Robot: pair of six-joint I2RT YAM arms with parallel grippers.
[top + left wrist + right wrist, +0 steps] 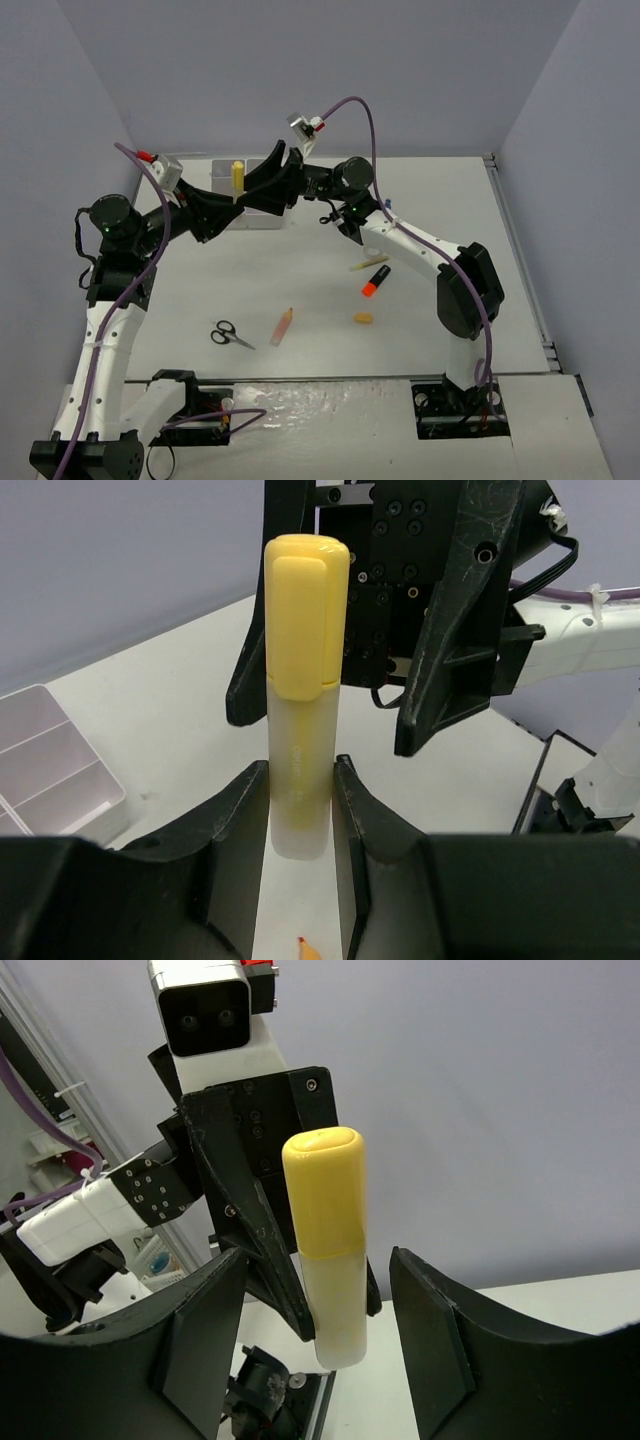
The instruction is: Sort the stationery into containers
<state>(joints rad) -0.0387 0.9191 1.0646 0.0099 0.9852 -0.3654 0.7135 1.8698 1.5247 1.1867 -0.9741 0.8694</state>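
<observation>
Your left gripper (300, 772) is clamping the lower, translucent barrel of the yellow marker (305, 630), with one finger pressing on each side. The marker is standing upright with its yellow cap on top. In the overhead view it is hanging in the air near the table's (450, 200) far edge, left of centre, at the containers (100, 795). The arms are covering most of that white block, so I cannot tell which compartment the marker is lining up with, and it may not be over one at all.

Your right gripper (318, 1260) is facing the left one across the marker. Its two fingers are standing apart, with a clear gap on either side of the barrel — they are flanking it, not touching it, so the right gripper is carrying nothing.

The rest of the stationery is lying loose on the table:
- The scissors (228, 334) are sitting toward the near edge on the left.
- An orange pencil (282, 326) is lying just to the right of the scissors.
- The orange marker (376, 281) is lying around the middle of the table, and a thin pale pen (366, 265) is lying just beyond it.
- A small yellow eraser (363, 319) is sitting alone on the near side of the orange marker.
</observation>
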